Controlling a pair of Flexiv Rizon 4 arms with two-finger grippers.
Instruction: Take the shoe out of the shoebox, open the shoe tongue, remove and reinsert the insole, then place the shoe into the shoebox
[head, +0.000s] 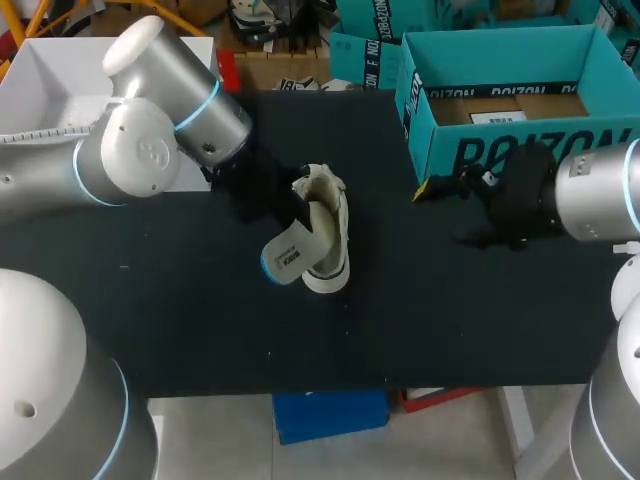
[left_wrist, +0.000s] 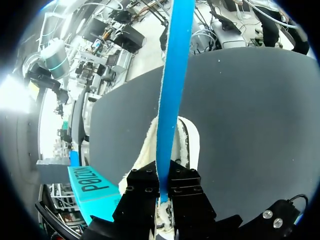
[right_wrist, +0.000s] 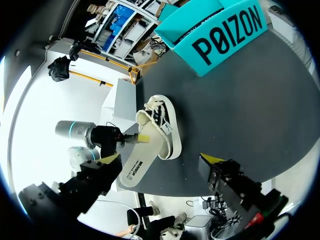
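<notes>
A cream shoe stands upright mid-table on the dark mat. Its white insole, blue along the edge, sticks out of the shoe's opening toward the table's front. My left gripper is shut on the insole near the shoe. In the left wrist view the insole stands edge-on between the fingers of my left gripper, with the shoe behind it. My right gripper hangs open in front of the teal shoebox, apart from the shoe. From the right wrist, my right gripper faces the shoe and insole.
The open shoebox stands at the back right with brown cardboard inside. A white bin sits at the back left, and a second teal box stands behind the mat.
</notes>
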